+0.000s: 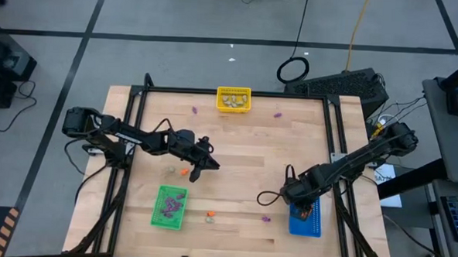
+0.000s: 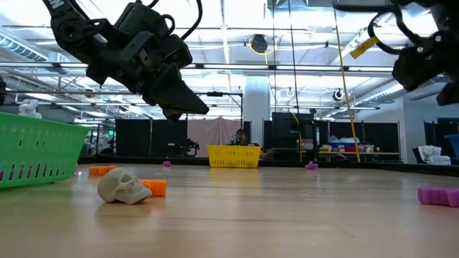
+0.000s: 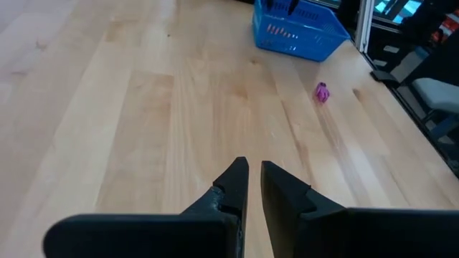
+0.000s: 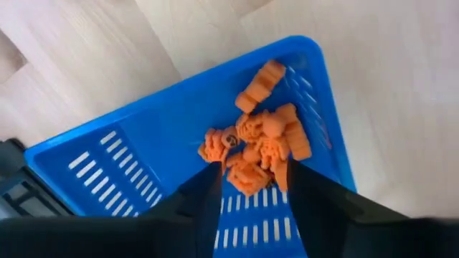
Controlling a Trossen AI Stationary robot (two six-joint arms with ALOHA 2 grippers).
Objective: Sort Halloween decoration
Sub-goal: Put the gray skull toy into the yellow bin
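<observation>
Nearest the low camera, a pale skull trinket [image 2: 123,186] lies beside an orange piece [image 2: 155,187], right of the green bin [image 1: 169,206] holding purple trinkets. Above them the left gripper [image 1: 197,172] hovers, fingers nearly together, empty. A purple trinket [image 1: 266,219] lies further right. Over the blue bin [image 4: 143,143], the right gripper [image 4: 251,188] hangs released above piled orange trinkets [image 4: 262,147].

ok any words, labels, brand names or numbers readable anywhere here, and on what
None can be read.
Blue bin: plain slotted plastic, no label showing.
Green bin and yellow bin: no print visible.
Orange trinkets and the pale skull: moulded shapes only, no lettering.
Right gripper, over the blue bin, and left gripper, over bare wood: dark fingers, no markings.
Room behind the table: any signs are too small to read.
</observation>
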